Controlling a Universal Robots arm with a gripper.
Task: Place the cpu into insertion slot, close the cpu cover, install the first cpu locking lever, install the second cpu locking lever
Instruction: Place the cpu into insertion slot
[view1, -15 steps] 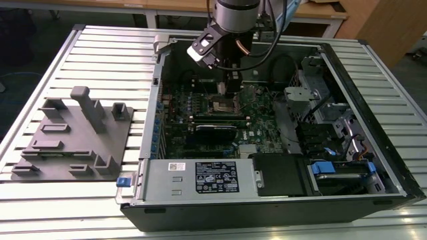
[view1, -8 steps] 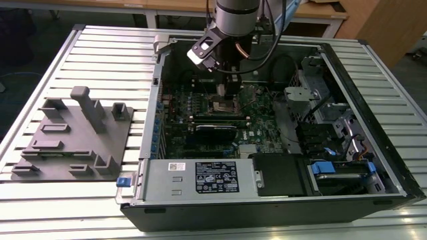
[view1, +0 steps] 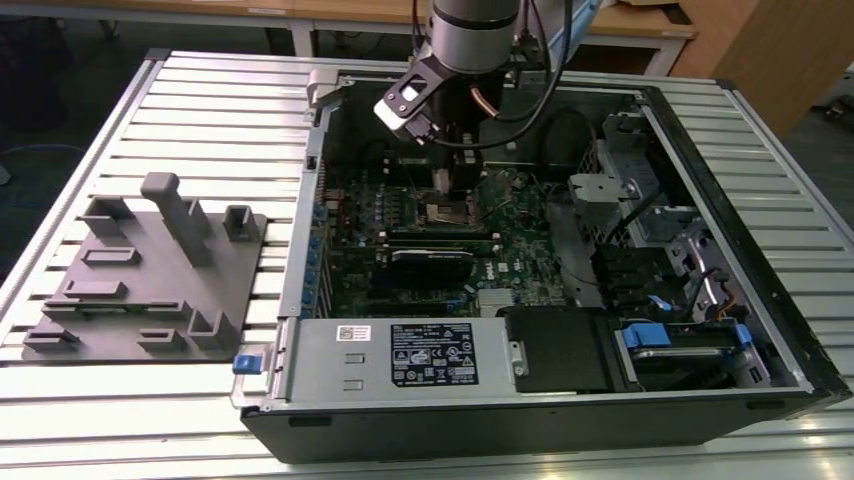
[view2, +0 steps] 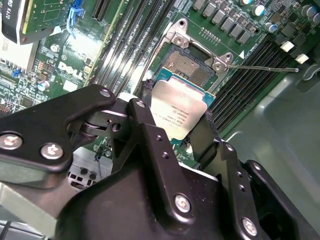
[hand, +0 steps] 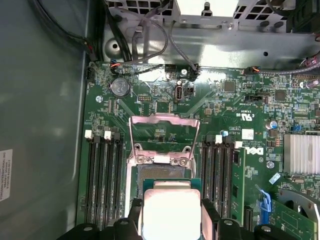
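Note:
My gripper (view2: 177, 114) is shut on the cpu (view2: 181, 111), a square chip with a silvery top, pinched at two opposite edges by the black fingers (hand: 210, 216). The cpu (hand: 172, 210) hangs just over the near side of the insertion slot (hand: 150, 172), whose dark centre (view2: 189, 65) lies bare. The cpu cover (hand: 165, 118) is swung open and lies back past the slot, with green board showing through its window. A thin wire lever (view2: 260, 67) sticks out sideways from the socket. In the exterior view the gripper (view1: 463, 175) reaches down into the open computer case above the slot (view1: 447, 210).
Black memory slots (hand: 102, 175) flank the socket on both sides. A finned heatsink (hand: 302, 152) sits nearby. A grey power supply (view1: 400, 355) fills the case's front, with drive bays (view1: 667, 250) at the exterior view's right. A grey fixture plate (view1: 147, 270) lies on the table at its left.

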